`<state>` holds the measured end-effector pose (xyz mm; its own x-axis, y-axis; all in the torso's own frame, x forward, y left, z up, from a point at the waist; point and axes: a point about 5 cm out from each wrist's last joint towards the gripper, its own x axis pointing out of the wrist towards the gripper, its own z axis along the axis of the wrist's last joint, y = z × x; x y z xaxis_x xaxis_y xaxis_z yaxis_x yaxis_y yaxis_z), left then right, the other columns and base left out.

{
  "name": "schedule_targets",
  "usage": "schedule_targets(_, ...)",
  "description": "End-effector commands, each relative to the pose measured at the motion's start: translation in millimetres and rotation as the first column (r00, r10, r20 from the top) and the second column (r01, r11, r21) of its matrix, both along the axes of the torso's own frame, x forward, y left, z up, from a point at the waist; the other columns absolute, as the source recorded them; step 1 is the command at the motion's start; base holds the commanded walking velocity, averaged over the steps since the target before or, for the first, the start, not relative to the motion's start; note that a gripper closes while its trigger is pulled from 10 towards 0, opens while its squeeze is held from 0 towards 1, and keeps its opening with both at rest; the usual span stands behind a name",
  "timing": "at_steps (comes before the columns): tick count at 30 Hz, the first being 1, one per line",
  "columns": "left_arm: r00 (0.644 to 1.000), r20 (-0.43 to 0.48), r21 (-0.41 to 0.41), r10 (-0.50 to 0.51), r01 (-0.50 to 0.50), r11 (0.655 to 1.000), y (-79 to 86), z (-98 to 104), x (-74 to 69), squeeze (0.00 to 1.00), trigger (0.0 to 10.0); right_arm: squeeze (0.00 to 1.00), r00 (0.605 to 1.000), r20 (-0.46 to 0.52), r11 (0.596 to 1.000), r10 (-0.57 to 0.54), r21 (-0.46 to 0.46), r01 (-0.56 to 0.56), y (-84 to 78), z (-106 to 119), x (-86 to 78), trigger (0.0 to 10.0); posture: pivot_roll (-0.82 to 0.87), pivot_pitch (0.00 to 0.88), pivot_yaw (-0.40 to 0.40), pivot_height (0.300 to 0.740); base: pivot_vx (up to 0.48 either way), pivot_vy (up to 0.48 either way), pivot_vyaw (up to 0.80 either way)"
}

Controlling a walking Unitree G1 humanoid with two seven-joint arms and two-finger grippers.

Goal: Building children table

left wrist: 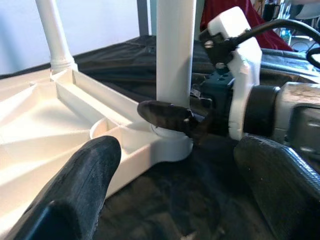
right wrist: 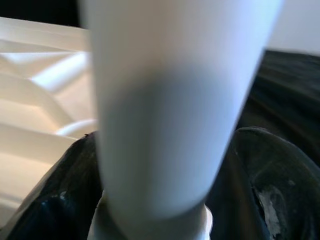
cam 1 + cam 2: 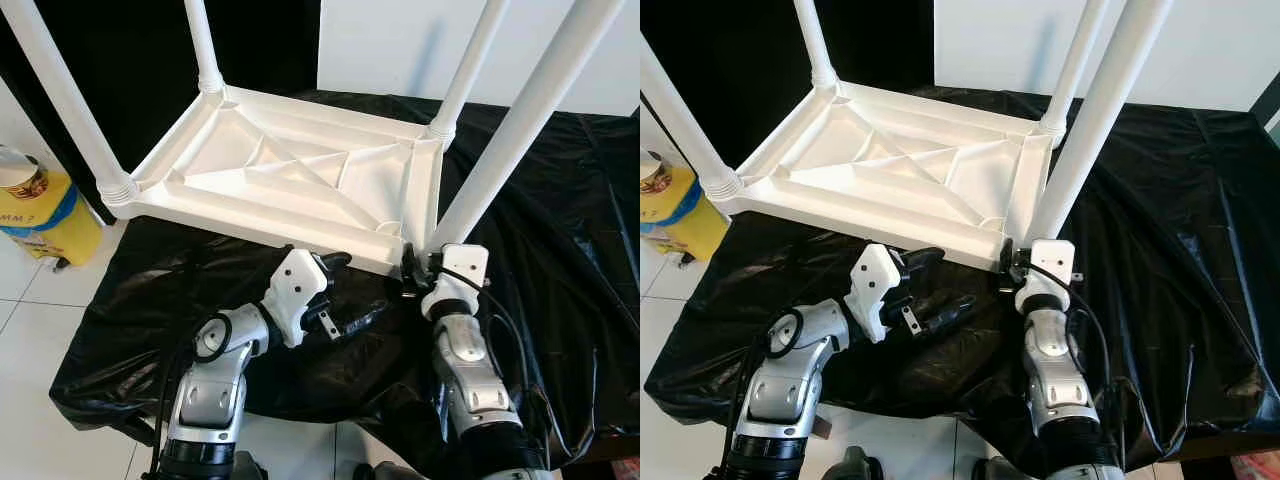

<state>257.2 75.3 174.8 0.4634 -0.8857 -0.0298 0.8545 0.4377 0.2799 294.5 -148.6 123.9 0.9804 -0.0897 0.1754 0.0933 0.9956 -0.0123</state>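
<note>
Legs – four upright | tabletop – one, inverted | right end effector clasps near leg

table top: 1 | legs: 4 | black sheet: 1 | yellow tub: 1

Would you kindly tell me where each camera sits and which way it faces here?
Left eye and right eye views: on the head, looking forward and down at the upturned white table on black sheeting; both silver arms show.
Left wrist view: on the left arm, looking past its open black fingers at the near leg and the right gripper.
Right wrist view: on the right arm, close on that leg, between its fingers.
All share that leg.
</note>
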Motion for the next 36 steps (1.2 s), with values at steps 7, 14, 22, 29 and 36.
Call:
schedule_targets(7,0.991,0.001,-0.048,0.137,-0.137,0.989,-2.3,-1,15.2,0.00,10.0,0.00,0.999,0.020,0.998,0.032,-0.045,-0.031,-30.4,-7,-34.2,10.0,0.02,0.105,-0.006,0.740,0.000,0.000,0.00)
schedule_targets(14,0.996,0.021,-0.026,0.085,-0.084,0.996,-3.6,4,25.3,0.00,10.0,0.00,0.996,0.021,0.995,0.085,-0.046,-0.084,-28.8,-10,-56.2,10.0,-0.04,0.101,0.047,0.740,0.000,0.000,0.00)
schedule_targets(22,0.990,0.107,0.012,0.095,-0.096,0.995,9.1,22,59.6,0.00,10.0,0.00,0.983,0.014,0.981,0.181,-0.072,-0.179,-17.7,-7,-85.7,10.0,-0.09,0.099,0.077,0.740,0.000,0.000,0.00)
schedule_targets(29,0.985,0.145,0.061,0.097,-0.107,0.992,18.4,31,77.7,0.00,10.0,0.00,0.934,-0.033,0.933,0.355,-0.054,-0.356,-4.4,-10,-90.5,10.0,-0.10,0.105,0.088,0.740,0.000,0.000,0.00)
schedule_targets(36,0.954,0.195,0.144,0.226,-0.256,0.956,46.2,27,93.5,0.00,10.0,0.00,0.853,-0.036,0.851,0.521,-0.054,-0.523,19.6,-6,-71.2,10.0,-0.07,0.072,0.017,0.740,0.000,0.000,0.00)
